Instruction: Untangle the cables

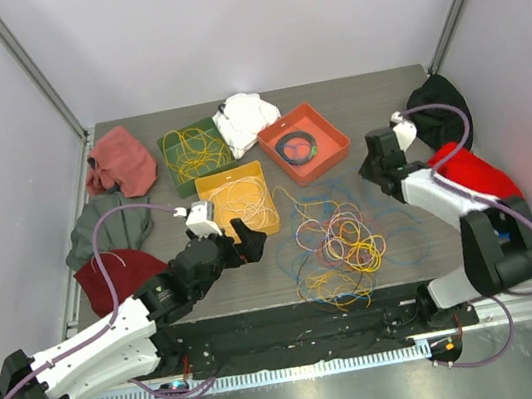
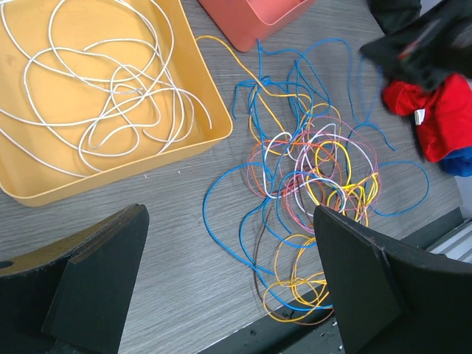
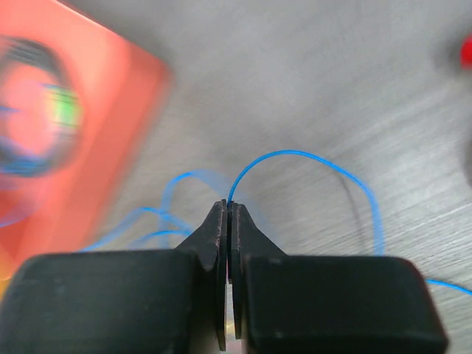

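A loose tangle of thin cables (image 1: 340, 249), blue, yellow, pink, white and orange, lies on the grey table in front of the trays; it also shows in the left wrist view (image 2: 310, 177). My left gripper (image 1: 247, 238) hovers just left of the tangle, open and empty (image 2: 230, 214), with table and part of the tangle in view between its jaws. My right gripper (image 1: 368, 171) is at the right of the tangle, shut (image 3: 229, 205) on a blue cable (image 3: 295, 153) that arcs out from its tips over the table.
A yellow tray (image 1: 229, 172) holds white cable, a green tray (image 1: 188, 186) yellow cable, an orange tray (image 1: 329, 161) a dark coil. Cloths lie around: pink (image 1: 121, 160), grey (image 1: 98, 226), dark red (image 1: 106, 275), white (image 1: 245, 117), black (image 1: 438, 101), red (image 1: 474, 172).
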